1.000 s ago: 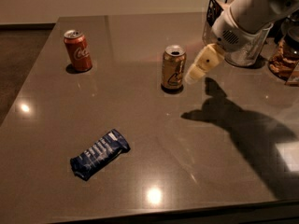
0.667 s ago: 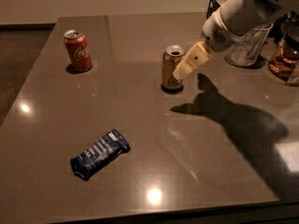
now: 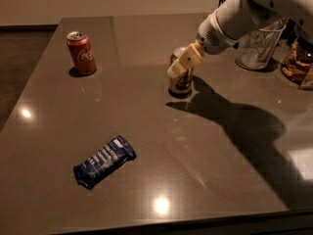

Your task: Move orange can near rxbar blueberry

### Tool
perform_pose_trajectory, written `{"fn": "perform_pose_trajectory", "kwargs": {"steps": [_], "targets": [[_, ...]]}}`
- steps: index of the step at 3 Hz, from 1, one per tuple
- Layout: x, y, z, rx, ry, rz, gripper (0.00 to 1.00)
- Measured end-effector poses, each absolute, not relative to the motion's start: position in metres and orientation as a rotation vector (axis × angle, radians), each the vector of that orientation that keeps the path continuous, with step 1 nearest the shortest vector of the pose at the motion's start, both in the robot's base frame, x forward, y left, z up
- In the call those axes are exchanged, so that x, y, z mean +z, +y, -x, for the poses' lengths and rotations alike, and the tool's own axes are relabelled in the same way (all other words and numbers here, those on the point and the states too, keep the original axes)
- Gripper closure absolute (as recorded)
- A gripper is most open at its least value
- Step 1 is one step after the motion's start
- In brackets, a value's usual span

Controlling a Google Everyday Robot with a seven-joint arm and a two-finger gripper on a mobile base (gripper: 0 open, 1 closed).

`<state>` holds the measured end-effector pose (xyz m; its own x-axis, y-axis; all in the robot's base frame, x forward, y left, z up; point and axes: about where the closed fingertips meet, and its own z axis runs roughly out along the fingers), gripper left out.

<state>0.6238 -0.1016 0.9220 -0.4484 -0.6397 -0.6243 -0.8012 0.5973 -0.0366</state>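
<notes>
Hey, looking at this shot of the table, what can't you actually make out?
All in the camera view:
- orange can: its top and most of its label are hidden behind the tool, which sits in front of the can's upper half.
- Contact between tool and can: cannot tell.
- bar: lettering too small to read.
- arm: cut off by the top edge.
- brown item: cut off by the right edge, so unidentifiable.

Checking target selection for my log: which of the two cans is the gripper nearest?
The orange can, golden with a dark logo, mid-table: the gripper overlaps its top. The red cola can stands apart near the far left edge.
</notes>
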Motion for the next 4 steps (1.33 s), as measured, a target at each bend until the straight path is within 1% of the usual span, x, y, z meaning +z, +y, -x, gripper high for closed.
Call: {"fn": "perform_pose_trajectory", "kwargs": {"steps": [2,3,4], "targets": [[0.923,-0.091,-0.615,0.370,2.225,1.146,0.65],[0.940,-0.083,-0.588,0.390,2.168,1.223,0.88],[0.953,-0.064,-0.552,0.425,2.100,1.323,1.00]]}}
